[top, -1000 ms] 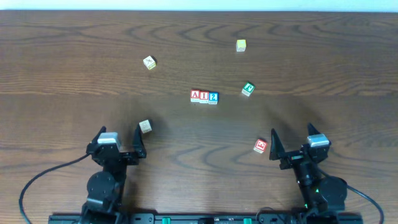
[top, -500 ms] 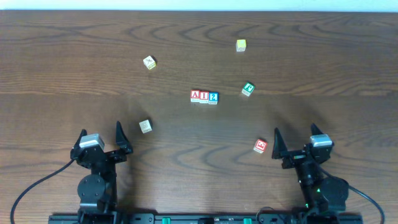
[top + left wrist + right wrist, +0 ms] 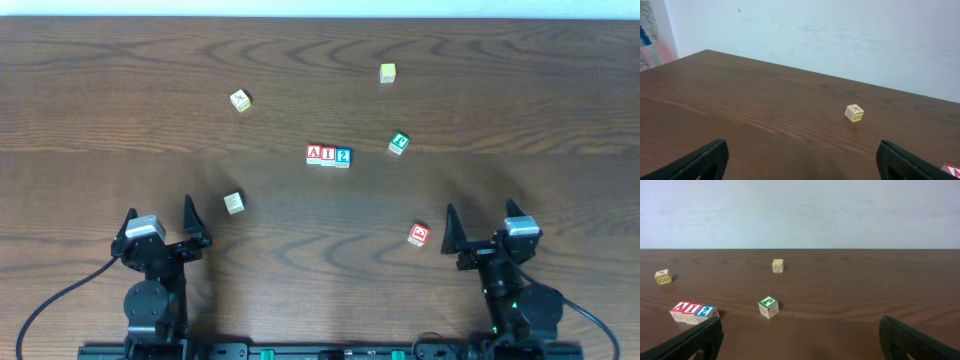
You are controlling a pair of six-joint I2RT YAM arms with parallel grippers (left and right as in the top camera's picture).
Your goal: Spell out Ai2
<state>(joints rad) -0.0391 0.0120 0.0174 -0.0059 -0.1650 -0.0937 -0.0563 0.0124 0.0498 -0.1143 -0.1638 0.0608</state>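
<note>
Three letter blocks stand touching in a row at the table's middle: a red A block (image 3: 314, 154), a red I block (image 3: 328, 155) and a blue 2 block (image 3: 343, 156). The row also shows at the lower left of the right wrist view (image 3: 692, 312). My left gripper (image 3: 160, 220) is open and empty near the front left. My right gripper (image 3: 482, 228) is open and empty near the front right. Both are well clear of the row.
Loose blocks lie around: a green one (image 3: 399, 143) (image 3: 769, 306), a yellow one (image 3: 387, 72) (image 3: 778, 265) at the back, a pale yellow one (image 3: 240, 100) (image 3: 663, 276) (image 3: 854, 113), a plain one (image 3: 233, 203) by the left gripper, a red one (image 3: 419, 235) by the right gripper.
My left arm has moved to the left, away from the plain block. My right arm has shifted slightly right. The blocks have not moved.
</note>
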